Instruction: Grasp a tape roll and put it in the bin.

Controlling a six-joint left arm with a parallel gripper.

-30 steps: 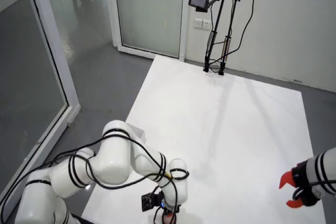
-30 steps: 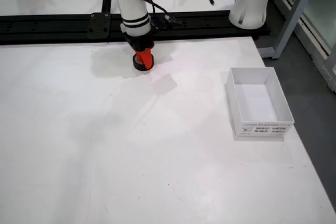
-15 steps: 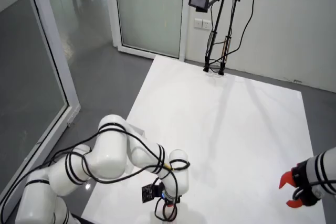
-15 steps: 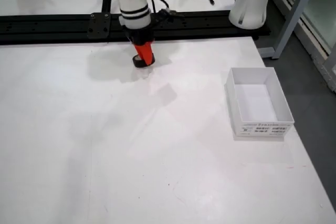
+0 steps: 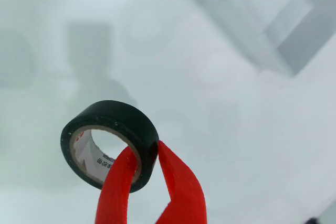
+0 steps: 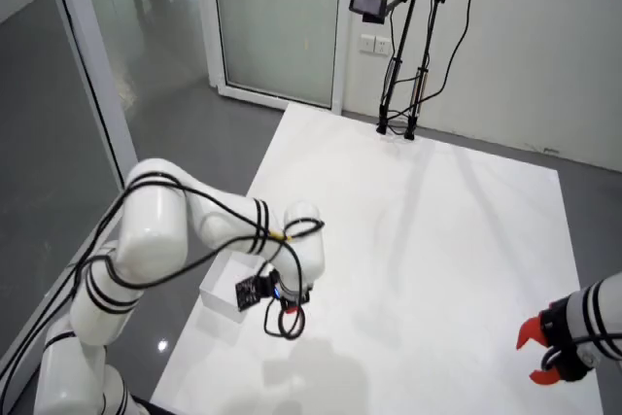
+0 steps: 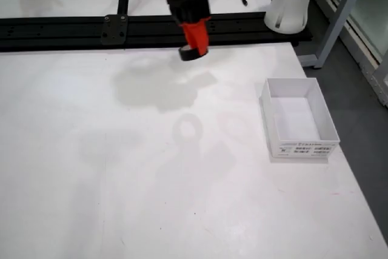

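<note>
The black tape roll (image 5: 109,142) is pinched through its wall by the red pincer (image 5: 149,174), one finger inside the core and one outside, and is held clear above the white surface (image 7: 121,180), well apart from the white bin (image 7: 298,118). The roll should be carried level until it hangs squarely over the bin's open top, and only then should the grip be released, since the hold on one edge looks thin and a swing could shake it loose.

bin (image 5: 252,19): blurred, gripper view | gripper (image 5: 149,166): finger bases cut off by bottom edge
</note>
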